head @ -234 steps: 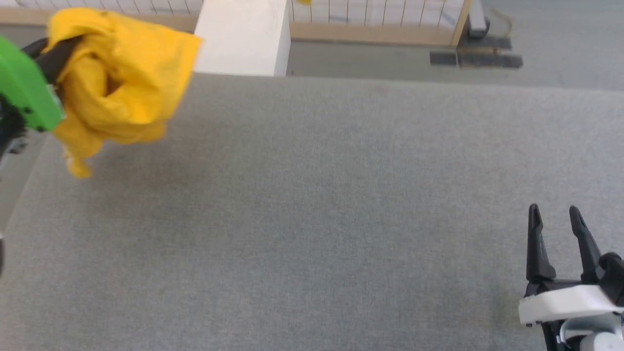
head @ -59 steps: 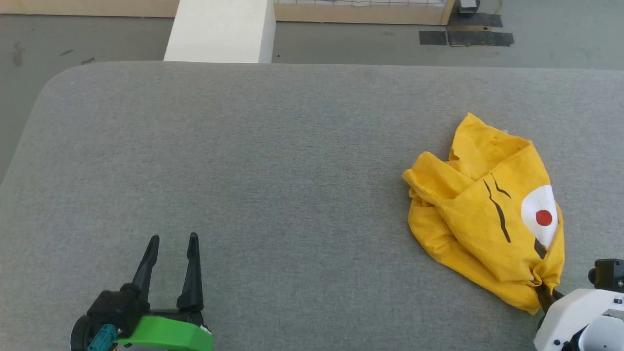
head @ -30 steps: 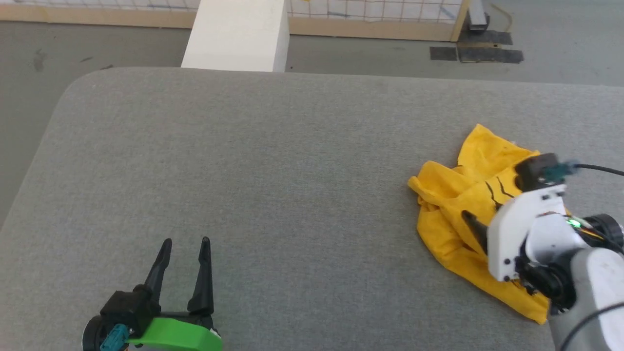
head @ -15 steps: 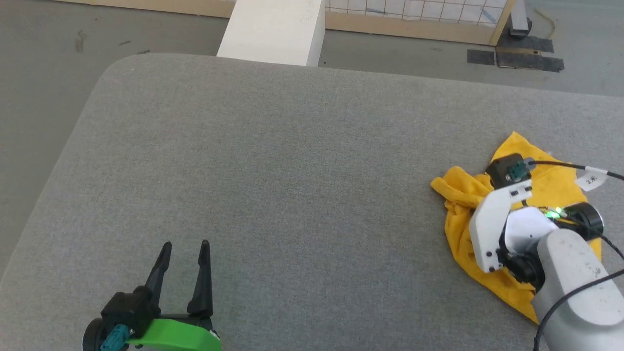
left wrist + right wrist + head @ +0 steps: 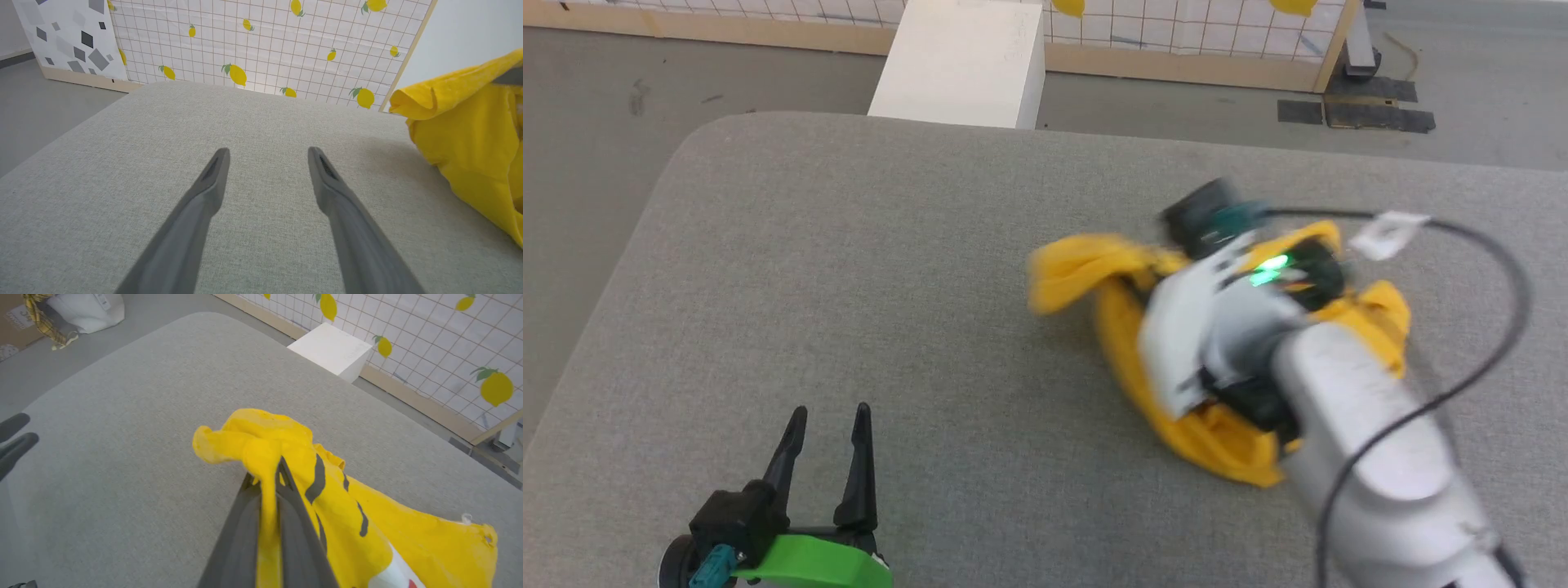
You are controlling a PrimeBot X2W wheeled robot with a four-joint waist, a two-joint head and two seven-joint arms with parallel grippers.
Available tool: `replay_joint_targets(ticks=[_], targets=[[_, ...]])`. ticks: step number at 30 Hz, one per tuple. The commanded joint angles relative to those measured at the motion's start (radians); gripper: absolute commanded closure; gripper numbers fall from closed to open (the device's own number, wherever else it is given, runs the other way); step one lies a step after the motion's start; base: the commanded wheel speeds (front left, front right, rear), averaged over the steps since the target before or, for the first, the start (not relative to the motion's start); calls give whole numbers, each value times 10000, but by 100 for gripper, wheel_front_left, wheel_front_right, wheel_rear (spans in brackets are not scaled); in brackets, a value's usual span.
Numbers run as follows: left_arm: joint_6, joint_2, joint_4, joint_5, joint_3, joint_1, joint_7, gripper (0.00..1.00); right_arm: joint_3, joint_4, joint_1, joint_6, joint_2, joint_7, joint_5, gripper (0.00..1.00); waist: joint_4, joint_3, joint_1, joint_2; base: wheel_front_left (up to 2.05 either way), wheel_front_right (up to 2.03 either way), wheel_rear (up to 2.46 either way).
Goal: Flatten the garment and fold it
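Yellow T-shirt [image 5: 1217, 445] now dragged toward table [image 5: 849, 245] centre, R gripper [image 5: 267, 473] clamped on a fold; L gripper [image 5: 831, 411] open, idle. Still crumpled: flattening, folding both to do.

The garment [image 5: 412, 547] is mustard-yellow with dark stripes and, apparently, a white patch; the table [image 5: 849, 245] is grey.

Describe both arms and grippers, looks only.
The left gripper: two long, dark, tapering fingers on a black body with a bright green cover and a teal connector. The right gripper: the same dark fingers, but a white cover, a black block with a teal connector, and a lit green light. Its forearm is pale grey; a black cable with a white tag loops off it.
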Motion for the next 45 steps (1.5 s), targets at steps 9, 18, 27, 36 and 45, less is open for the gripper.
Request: replay_joint_targets(ticks=[9, 18, 27, 36, 45], targets=[[-71, -46, 252, -137, -418, -364, -38, 0, 2380, 2869, 199, -13, 529, -1293, 1485, 100, 833, 352, 0, 0, 0, 0, 0], [-71, -52, 472, -270, -430, -415, -38, 0, 3291, 4352, -443, -13, 534, -2241, 2431, 0, 1241, 269, 0, 0, 0, 0, 0], [-71, -53, 253, -77, -18, -82, -38, 0, 2442, 3723, -1156, -13, 478, -3019, 2726, 0, 393, -133, 0, 0, 0, 0, 0], [-71, -54, -414, 164, 141, 198, -38, 0, -1310, 2064, 798, -13, -137, -4577, 223, 0, -417, -250, 0, 0, 0, 0, 0], [-71, 73, -779, 226, 93, 466, -38, 0, -4855, -1304, 4899, -13, 523, -6087, -2106, 0, -881, -256, 0, 0, 0, 0, 0]])
